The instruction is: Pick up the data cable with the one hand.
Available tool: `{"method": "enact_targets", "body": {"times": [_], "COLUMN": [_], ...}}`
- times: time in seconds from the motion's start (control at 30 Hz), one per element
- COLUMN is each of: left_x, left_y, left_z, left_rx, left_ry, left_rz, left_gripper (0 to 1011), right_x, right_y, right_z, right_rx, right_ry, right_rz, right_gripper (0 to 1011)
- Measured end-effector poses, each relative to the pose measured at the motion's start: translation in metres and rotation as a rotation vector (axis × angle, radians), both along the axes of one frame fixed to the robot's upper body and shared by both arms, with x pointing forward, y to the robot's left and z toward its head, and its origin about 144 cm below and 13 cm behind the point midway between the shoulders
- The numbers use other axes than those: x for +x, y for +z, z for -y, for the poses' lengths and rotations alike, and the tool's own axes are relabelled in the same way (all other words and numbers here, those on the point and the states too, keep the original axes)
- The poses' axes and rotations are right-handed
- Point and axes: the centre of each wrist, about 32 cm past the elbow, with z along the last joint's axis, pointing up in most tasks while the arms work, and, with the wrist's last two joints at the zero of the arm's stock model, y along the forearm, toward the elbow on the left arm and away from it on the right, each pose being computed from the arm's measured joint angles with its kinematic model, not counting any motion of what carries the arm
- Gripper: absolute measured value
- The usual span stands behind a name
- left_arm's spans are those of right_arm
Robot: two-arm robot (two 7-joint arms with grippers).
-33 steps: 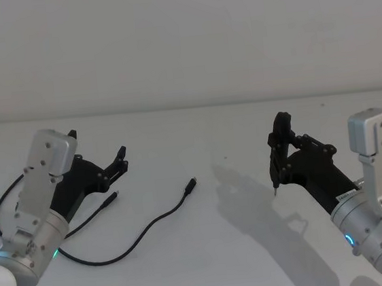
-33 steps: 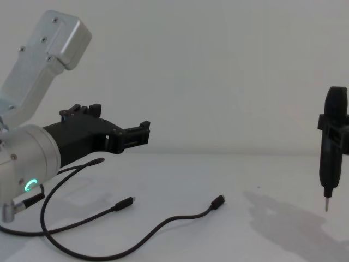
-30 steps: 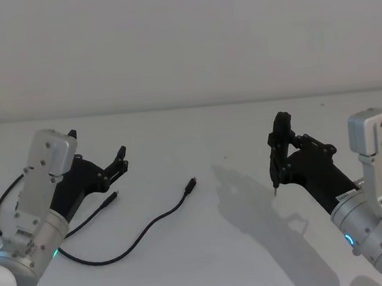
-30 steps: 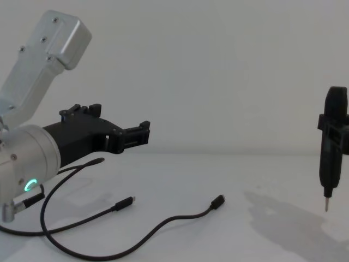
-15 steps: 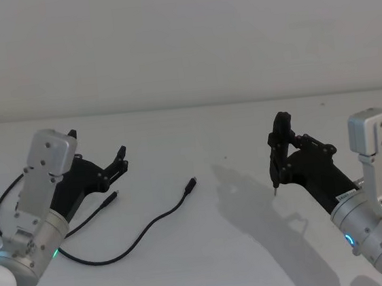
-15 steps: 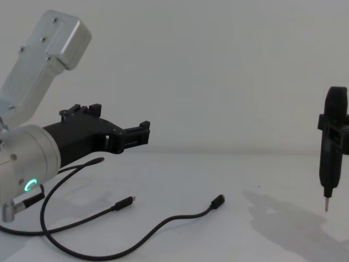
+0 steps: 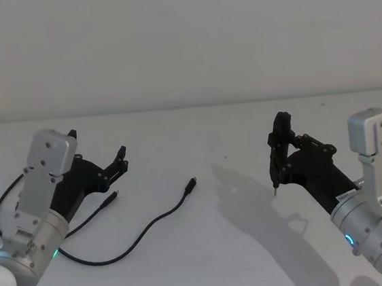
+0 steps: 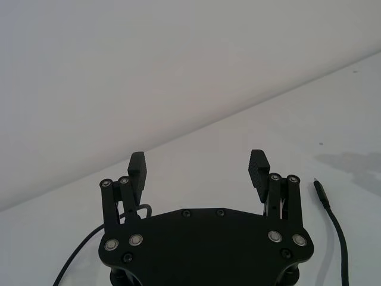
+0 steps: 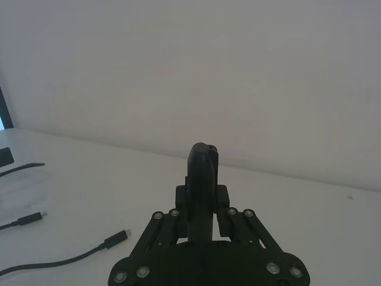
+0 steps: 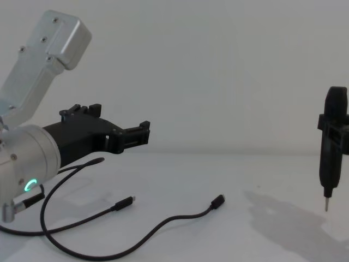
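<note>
While the left pincer (image 7: pixel 97 143) hovers spread wide and empty above the worktop (image 7: pixel 210 264), the data cable (image 7: pixel 159 217) lies untouched at its four o'clock, so the whole pickup is yet to do, the right pincer (image 7: pixel 279 155) parked at three o'clock clamping a pen-shaped tool (image 7: pixel 274 174).

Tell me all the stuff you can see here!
data cable: looks like one (cannot tell for sure), black, lying in loops on the table's left part, two plug ends showing
pen-shaped tool: one, black with a metal tip, upright above the table on the right
table: one, white
wall: one, pale, behind the table
left gripper: one, black, open, above the cable
right gripper: one, black, shut on the pen-shaped tool
</note>
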Motion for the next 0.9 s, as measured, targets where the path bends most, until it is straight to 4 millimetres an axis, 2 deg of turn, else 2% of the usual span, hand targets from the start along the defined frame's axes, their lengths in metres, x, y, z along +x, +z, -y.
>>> {"method": "enact_targets", "body": {"times": [0.53,0.9], "left_x": [0.002,0.005], "left_y": [0.004,0.024], "left_z": [0.001,0.007], "left_rx": [0.01,0.046], "left_ry": [-0.018,-0.12], "left_rz": [0.005,0.002], "left_gripper": [1001,1001], "right_x": [0.0,0.0], "right_y": [0.0,0.0], "right_z": [0.0,0.0], "right_rx": [0.0,0.0], "right_ry": [0.0,0.0], "right_rz": [0.0,0.0], "right_gripper": [275,275]}}
